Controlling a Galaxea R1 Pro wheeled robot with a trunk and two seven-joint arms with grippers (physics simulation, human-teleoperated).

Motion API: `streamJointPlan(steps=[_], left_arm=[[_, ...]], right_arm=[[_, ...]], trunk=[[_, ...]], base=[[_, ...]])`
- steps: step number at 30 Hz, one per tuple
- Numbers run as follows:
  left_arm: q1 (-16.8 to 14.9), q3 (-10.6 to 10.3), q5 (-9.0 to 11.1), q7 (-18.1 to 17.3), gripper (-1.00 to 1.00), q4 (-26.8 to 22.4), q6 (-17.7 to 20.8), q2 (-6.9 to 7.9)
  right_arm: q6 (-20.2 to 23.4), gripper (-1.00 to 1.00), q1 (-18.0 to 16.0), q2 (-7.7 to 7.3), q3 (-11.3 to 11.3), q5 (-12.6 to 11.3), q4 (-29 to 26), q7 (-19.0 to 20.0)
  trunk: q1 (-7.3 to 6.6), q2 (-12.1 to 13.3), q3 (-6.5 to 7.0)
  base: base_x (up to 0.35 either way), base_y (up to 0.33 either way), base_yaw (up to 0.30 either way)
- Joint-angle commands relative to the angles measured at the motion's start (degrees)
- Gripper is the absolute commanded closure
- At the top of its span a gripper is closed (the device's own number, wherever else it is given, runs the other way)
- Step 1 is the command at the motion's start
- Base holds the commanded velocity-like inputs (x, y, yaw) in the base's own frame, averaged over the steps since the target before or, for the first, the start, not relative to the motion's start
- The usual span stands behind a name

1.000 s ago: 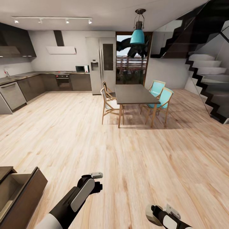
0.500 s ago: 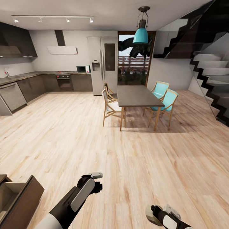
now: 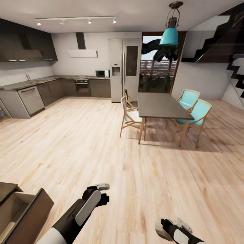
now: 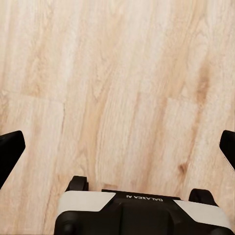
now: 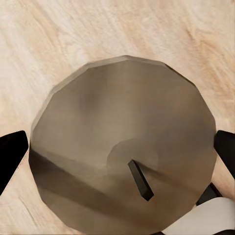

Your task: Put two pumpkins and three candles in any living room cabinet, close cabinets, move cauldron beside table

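A tan-brown candle (image 5: 117, 147) with a flat top and a small dark wick sits between the fingers of my right gripper (image 5: 117, 156), which is shut on it above the wooden floor. In the head view that gripper (image 3: 162, 226) shows low at the right with the candle's round end in front of it. My left gripper (image 3: 101, 194) hangs open over bare floor, its fingertips (image 4: 10, 152) spread wide with nothing between them. The dark brown cabinet (image 3: 23, 211) stands at the lower left with a drawer pulled open.
A dining table (image 3: 162, 105) with wooden and turquoise chairs (image 3: 198, 113) stands ahead on the right. The kitchen counters (image 3: 30, 98) and fridge (image 3: 124, 69) line the far wall. A dark staircase (image 3: 234, 51) rises at the right. Wide wooden floor (image 3: 84, 142) lies between.
The whole picture has shifted right, so the camera has turned left. More of the kitchen and the cabinet's open drawer shows. Both arms keep their places in the view.
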Motion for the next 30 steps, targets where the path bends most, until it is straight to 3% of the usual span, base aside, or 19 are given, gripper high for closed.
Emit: streamJointPlan(steps=[1, 10, 30], left_arm=[[-0.1, -0.1, 0.6, 0.6, -1.0, 0.0, 0.0, 0.0], [-0.1, -0.1, 0.5, 0.7, -1.0, -0.1, 0.0, 0.01], [-0.1, -0.2, 0.4, 0.8, -1.0, -0.2, 0.0, -0.04]], right_arm=[[-0.1, 1.0, 0.0, -0.03, 0.5, -0.5, -0.2, -0.3], [0.0, 1.0, 0.0, -0.05, 0.5, -0.4, -0.2, -0.3], [0.1, 1.0, 0.0, -0.02, 0.5, -0.3, -0.2, -0.2]], trunk=[[0.05, -0.1, -0.08], [0.05, -0.1, -0.08], [0.05, -0.1, -0.08]], base=[[0.295, -0.118, 0.287], [0.213, -0.072, 0.29], [0.084, -0.01, 0.29]])
